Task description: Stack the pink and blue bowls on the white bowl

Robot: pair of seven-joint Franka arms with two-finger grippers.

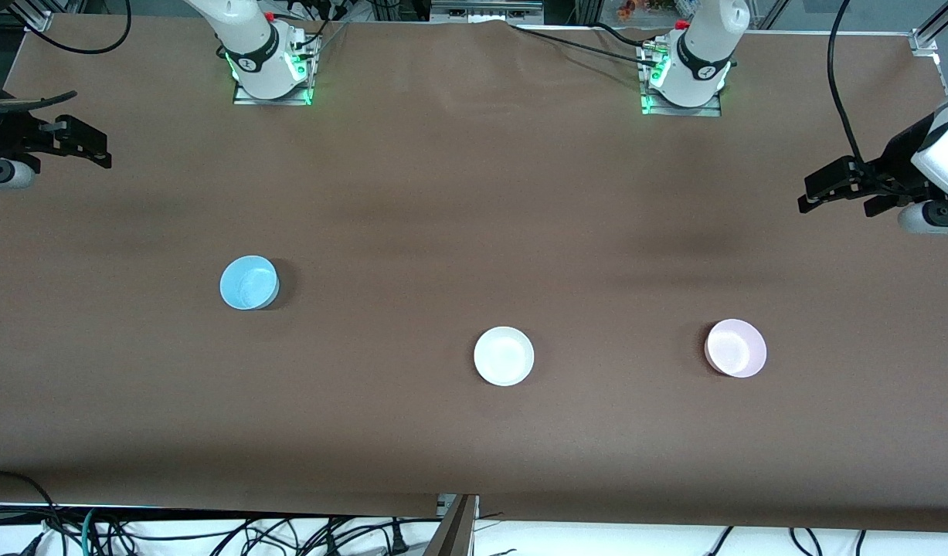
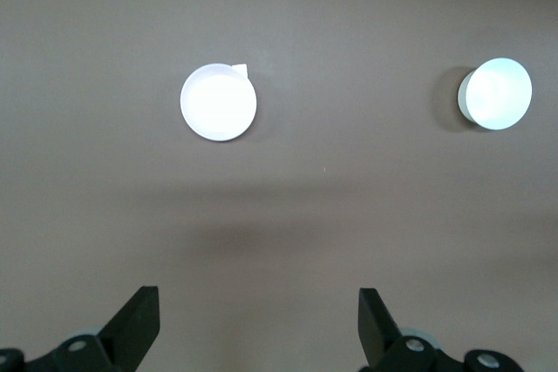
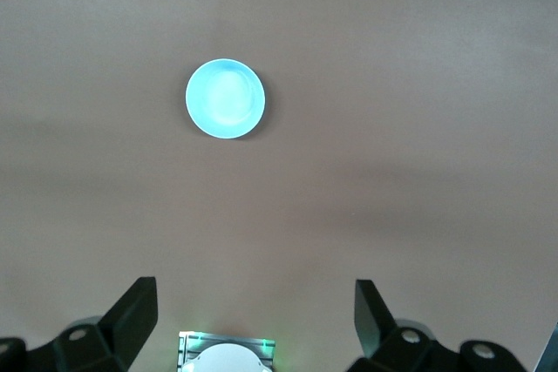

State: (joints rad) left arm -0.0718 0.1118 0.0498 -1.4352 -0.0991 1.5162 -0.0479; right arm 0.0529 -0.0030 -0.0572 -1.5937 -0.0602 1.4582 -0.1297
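Three bowls apart on the brown desk; both pincers spread, holding nothing, both arms waiting.

No readable writing or brand on any bowl; a small white tab at the rim of the pink bowl shows only in the left wrist view. Left pincer hangs over the left arm's end of the desk, jaws wide, partly cut off by the frame; the pink bowl lies closest to it, the white one farther along, the blue bowl farthest. Left wrist view shows pink and white, not blue. Right pincer hangs over the right arm's end, jaws wide, partly cut off by the frame; blue bowl nearest. Right wrist view shows blue alone, plus an arm base with green light.
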